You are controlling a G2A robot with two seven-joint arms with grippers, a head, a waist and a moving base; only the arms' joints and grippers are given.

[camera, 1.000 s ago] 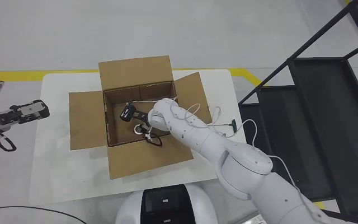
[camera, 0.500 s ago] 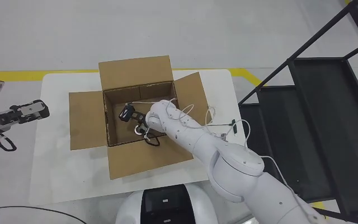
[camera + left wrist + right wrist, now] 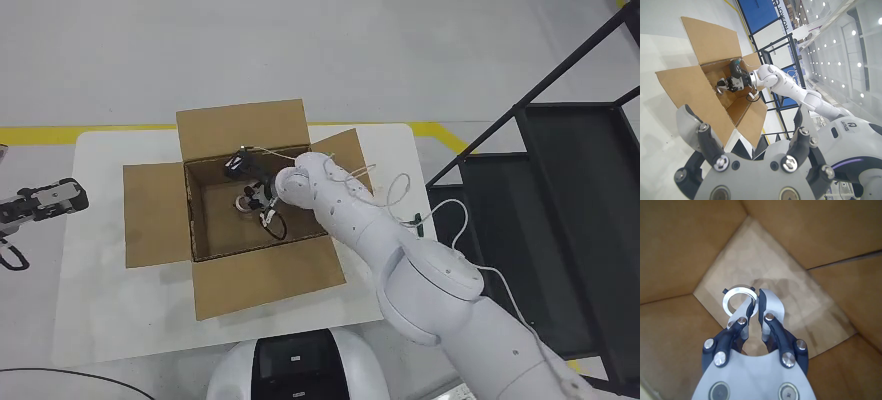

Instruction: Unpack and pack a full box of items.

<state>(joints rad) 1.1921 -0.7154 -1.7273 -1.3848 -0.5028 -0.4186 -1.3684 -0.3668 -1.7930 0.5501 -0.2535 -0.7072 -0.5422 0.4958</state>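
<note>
1. Top view: the open cardboard box [image 3: 240,128] stands on the white table [image 3: 110,300]. The right gripper [image 3: 250,196] is inside the box near its far wall, with the metal ring [image 3: 243,204] at its tips. The left gripper [image 3: 48,200] is at the table's left edge, well apart from the box.
2. Left wrist view: the left gripper [image 3: 744,121] has its fingers spread, with nothing between them. Beyond it, the right gripper [image 3: 721,86] carries the metal ring [image 3: 719,91] within the cardboard box [image 3: 687,83].
3. Right wrist view: the right gripper [image 3: 755,306] pinches the band of the metal ring [image 3: 726,303], one finger through the hole and one outside. The ring is clear of the floor of the cardboard box [image 3: 772,266].

The white table [image 3: 100,300] bears 1 open cardboard box [image 3: 155,215], flaps spread outward.
</note>
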